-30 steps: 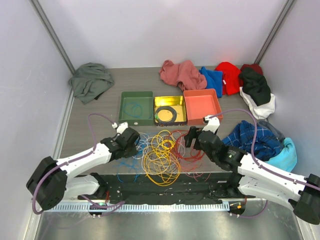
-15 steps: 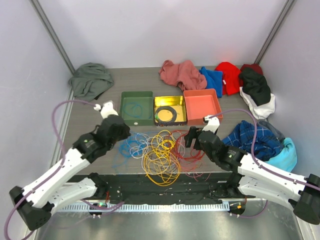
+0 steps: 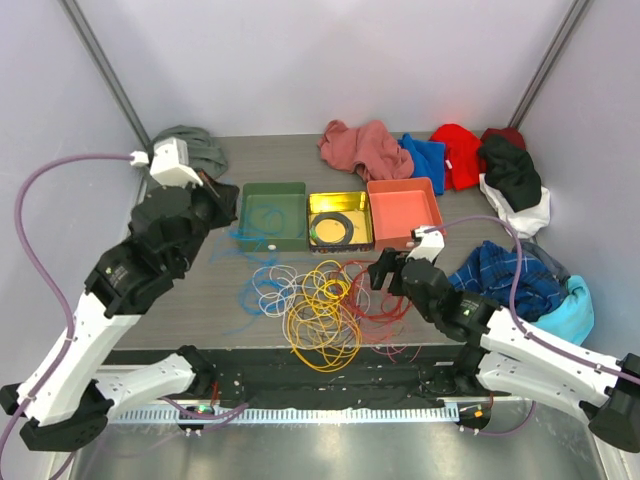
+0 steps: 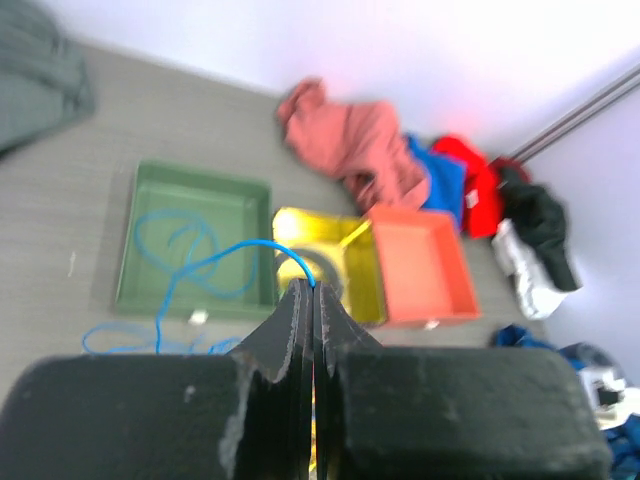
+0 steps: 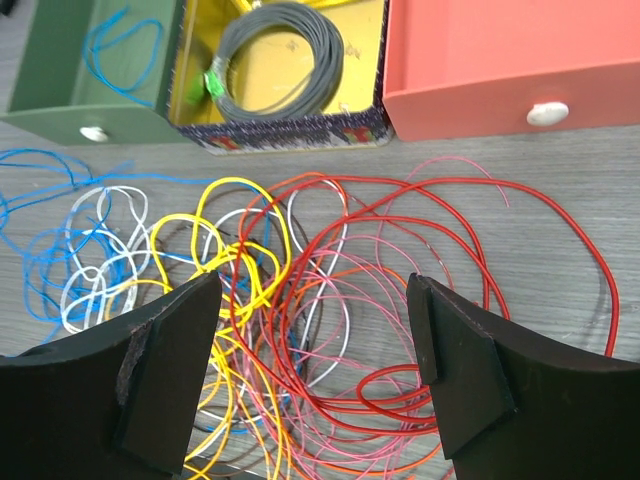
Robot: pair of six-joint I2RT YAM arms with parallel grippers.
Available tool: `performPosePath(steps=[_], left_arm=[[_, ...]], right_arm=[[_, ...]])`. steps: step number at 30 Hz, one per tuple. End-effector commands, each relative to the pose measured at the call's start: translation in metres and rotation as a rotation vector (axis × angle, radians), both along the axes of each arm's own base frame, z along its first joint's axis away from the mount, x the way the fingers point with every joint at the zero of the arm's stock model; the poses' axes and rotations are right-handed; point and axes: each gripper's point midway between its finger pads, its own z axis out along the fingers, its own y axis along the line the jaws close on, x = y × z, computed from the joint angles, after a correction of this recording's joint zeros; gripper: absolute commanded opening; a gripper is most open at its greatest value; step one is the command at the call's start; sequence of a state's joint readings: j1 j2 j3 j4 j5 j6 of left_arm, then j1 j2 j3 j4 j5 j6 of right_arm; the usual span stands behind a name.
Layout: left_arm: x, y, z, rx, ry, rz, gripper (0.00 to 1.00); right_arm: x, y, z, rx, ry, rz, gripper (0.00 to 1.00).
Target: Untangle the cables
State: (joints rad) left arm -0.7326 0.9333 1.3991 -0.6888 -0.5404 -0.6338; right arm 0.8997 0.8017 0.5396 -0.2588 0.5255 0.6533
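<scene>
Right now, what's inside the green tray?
Loose loops of blue cable lie in the green tray; one strand arcs up to the shut left gripper. Nothing else shows. Its near wall hides the strip of floor just behind it.

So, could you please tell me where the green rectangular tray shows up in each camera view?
Top external: the green rectangular tray sits left of centre, leftmost of three trays in a row.
Left wrist: left of centre.
Right wrist: top left corner, partly cut off.
Shared landmark: the yellow rectangular tray holding a dark coiled ring, directly to its right in every view.
</scene>
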Motion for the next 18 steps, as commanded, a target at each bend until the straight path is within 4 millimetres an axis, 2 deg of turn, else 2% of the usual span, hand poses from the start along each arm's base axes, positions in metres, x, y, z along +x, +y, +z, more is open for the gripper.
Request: performPosePath(steps=[1,2,4,5,7,8,10,11,15,16,18], left_arm=[[-0.001,0.005,0.072,-0.032,-0.164,-0.015,0.00],[-0.005,0.004,0.091,-0.056,-0.201,-0.038,0.00],[-0.010,0.003,0.115,-0.077,-0.259,-0.063,0.00],[-0.018,0.007,0.138,-0.111,-0.309,-0.078,0.00],[-0.027,0.003,0.163,-0.139,-0.366,-0.131,0.00],[-0.038,0.009,0.186,-0.166,-0.418,-0.143,0.00],[-0.044,0.005,0.202,-0.177,-0.448,-0.182,0.00],[-0.052,0.010,0.217,-0.198,-0.482,-0.193,0.00],[-0.058,-0.015,0.218,-0.199,-0.468,-0.321,0.00],[-0.057,-0.030,0.212,-0.188,-0.445,-0.380,0.00],[-0.055,-0.042,0.203,-0.179,-0.405,-0.425,0.00]], right_arm=[[0.008,0.002,0.040,0.090,-0.076,-0.034,0.83],[0.008,0.001,0.041,0.091,-0.077,-0.036,0.83],[0.007,0.002,0.041,0.093,-0.076,-0.029,0.83],[0.007,0.003,0.042,0.097,-0.076,-0.026,0.83],[0.006,0.005,0.042,0.099,-0.074,-0.017,0.83],[0.006,0.006,0.043,0.104,-0.075,-0.013,0.83],[0.006,0.008,0.043,0.102,-0.073,-0.009,0.83],[0.007,0.009,0.045,0.110,-0.075,-0.005,0.83],[0.009,0.015,0.050,0.140,-0.090,0.002,0.80],[0.010,0.016,0.052,0.150,-0.103,0.008,0.79],[0.011,0.027,0.073,0.224,-0.163,0.050,0.77]])
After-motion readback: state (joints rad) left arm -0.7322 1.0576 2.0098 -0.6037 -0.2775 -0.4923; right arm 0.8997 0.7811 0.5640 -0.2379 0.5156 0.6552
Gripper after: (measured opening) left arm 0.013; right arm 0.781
